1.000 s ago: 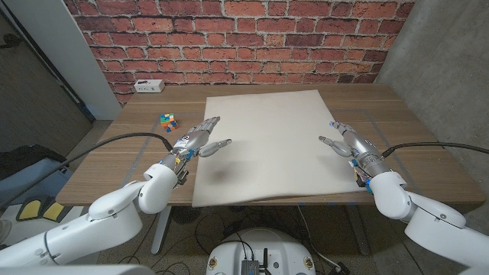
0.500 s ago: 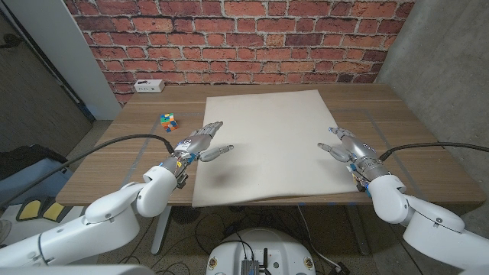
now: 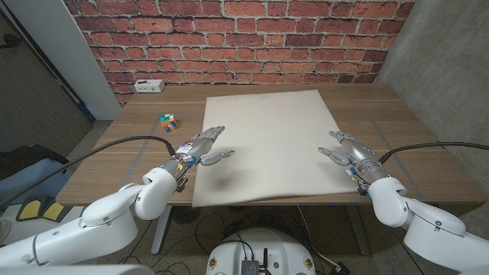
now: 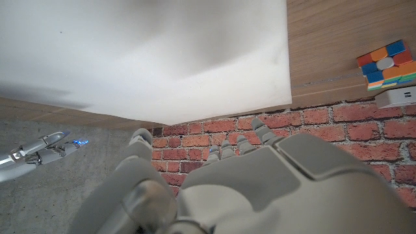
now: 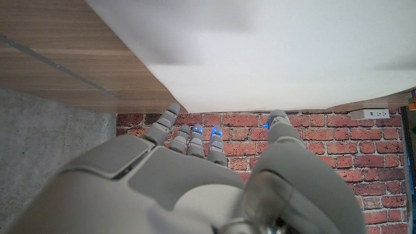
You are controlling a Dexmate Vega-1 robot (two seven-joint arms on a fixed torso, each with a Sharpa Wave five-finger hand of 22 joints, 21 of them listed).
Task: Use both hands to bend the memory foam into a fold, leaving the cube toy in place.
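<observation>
White flat rectangular memory foam sheet (image 3: pixel 263 145) lies unfolded mid-frame on brown wooden table (image 3: pixel 137 153), near edge overhanging the table front slightly. Left hand (image 3: pixel 200 146) centre-left, over the foam's left edge, fingers spread, holding nothing. Right hand (image 3: pixel 348 150) centre-right at the foam's right edge, fingers apart, also holding nothing. Multicoloured cube toy (image 3: pixel 168 119) on bare wood upper left, well apart from foam. White power strip (image 3: pixel 150 85) at the table's far left corner by red brick wall (image 3: pixel 229 38).
</observation>
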